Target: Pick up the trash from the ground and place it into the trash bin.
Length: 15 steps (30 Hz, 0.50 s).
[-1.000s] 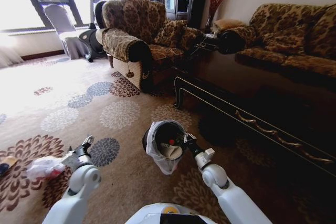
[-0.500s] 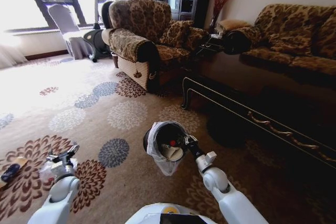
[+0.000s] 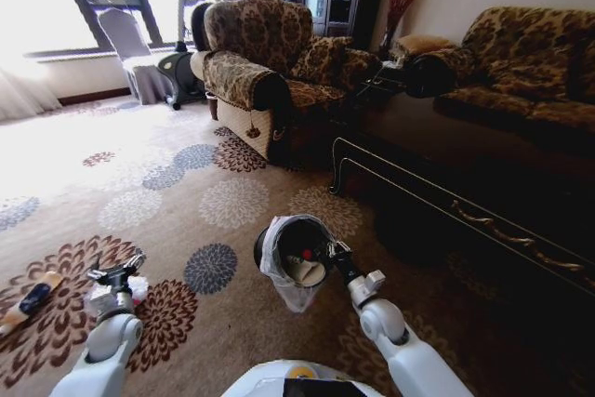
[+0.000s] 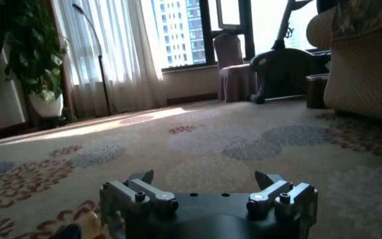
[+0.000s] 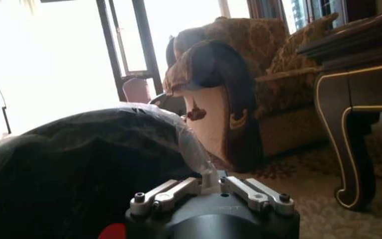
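Note:
The trash bin (image 3: pixel 279 250), black with a pale plastic liner, hangs just off the carpet in front of me. My right gripper (image 3: pixel 327 250) is shut on its rim and liner (image 5: pixel 208 178). A white cup and something red (image 3: pixel 305 253) lie inside the bin. At the lower left my left gripper (image 3: pixel 116 269) stands open just above a pink-white bag (image 3: pixel 93 301) on the carpet. In the left wrist view its fingers (image 4: pixel 141 178) are spread wide with nothing between them. A yellowish packet with a dark patch (image 3: pixel 28 302) lies farther left.
A dark coffee table (image 3: pixel 446 202) with gilt-edged legs runs along the right. A patterned armchair (image 3: pixel 260 72) stands ahead and a sofa (image 3: pixel 530 62) at the far right. Flowered carpet stretches open to the left, toward the window and a covered chair (image 3: pixel 135 48).
The whole picture shifted right as the camera turned left. My left gripper swung left, from beside the pink-white bag to over it. The right gripper kept hold of the bin.

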Available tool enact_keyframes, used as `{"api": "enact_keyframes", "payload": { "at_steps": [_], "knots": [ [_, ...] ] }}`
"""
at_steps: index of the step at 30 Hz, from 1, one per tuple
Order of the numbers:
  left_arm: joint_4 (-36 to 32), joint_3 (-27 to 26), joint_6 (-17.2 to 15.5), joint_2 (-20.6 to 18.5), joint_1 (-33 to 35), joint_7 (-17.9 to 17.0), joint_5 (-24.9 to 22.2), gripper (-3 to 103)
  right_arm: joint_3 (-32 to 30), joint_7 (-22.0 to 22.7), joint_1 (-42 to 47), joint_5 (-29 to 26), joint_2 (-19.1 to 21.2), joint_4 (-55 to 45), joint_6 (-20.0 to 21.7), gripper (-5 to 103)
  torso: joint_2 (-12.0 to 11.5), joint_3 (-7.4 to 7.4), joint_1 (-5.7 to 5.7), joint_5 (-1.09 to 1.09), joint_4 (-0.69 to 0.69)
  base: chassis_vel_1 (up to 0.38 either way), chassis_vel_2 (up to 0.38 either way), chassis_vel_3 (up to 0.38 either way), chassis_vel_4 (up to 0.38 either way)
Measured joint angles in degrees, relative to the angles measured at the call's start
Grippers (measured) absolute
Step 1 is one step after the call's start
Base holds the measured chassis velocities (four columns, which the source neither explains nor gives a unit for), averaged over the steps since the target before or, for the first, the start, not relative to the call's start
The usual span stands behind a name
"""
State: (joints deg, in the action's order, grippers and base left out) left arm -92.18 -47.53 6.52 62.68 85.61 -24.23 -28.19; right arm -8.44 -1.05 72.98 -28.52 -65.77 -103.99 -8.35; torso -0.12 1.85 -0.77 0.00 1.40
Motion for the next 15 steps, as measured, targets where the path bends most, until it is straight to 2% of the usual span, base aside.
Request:
{"api": "enact_keyframes", "payload": {
  "at_steps": [6, 8, 9, 13, 15],
  "knots": [
    [-0.35, 1.13, -3.47, 0.6, -0.5, -1.69, -3.45, 100, -0.12, 0.0, 0.16, -0.01, 0.12, -0.34, 0.0, 0, 0.0, 0.0, 0.0, 0.01, -0.02, 0.063, 0.078, 0.074, 0.07],
    [-0.61, 1.98, -5.53, 0.64, -0.78, -2.04, -6.45, 100, -0.12, 0.0, 0.29, 0.0, 0.14, -0.35, 0.0, 0, 0.0, 0.0, 0.0, 0.01, -0.02, 0.101, 0.097, 0.085, 0.092],
    [-0.61, 1.98, -5.53, 0.64, -0.78, -2.04, -6.45, 100, -0.12, 0.0, 0.29, 0.0, 0.14, -0.35, 0.0, 0, 0.0, 0.0, 0.0, 0.01, -0.02, 0.11, 0.093, 0.076, 0.102],
    [0.14, 3.71, -8.75, 0.46, -2.22, -2.1, -12.21, 100, -0.04, 0.0, 0.69, 0.09, 0.12, -0.35, 0.0, 0, 0.0, 0.0, 0.0, 0.0, -0.01, 0.113, 0.133, 0.125, 0.115],
    [0.14, 3.99, -9.63, 0.37, -2.5, -2.1, -13.65, 100, -0.04, 0.0, 0.81, 0.09, 0.13, -0.37, 0.0, 0, 0.0, 0.0, 0.0, 0.01, -0.01, 0.116, 0.135, 0.122, 0.131]
  ]
}}
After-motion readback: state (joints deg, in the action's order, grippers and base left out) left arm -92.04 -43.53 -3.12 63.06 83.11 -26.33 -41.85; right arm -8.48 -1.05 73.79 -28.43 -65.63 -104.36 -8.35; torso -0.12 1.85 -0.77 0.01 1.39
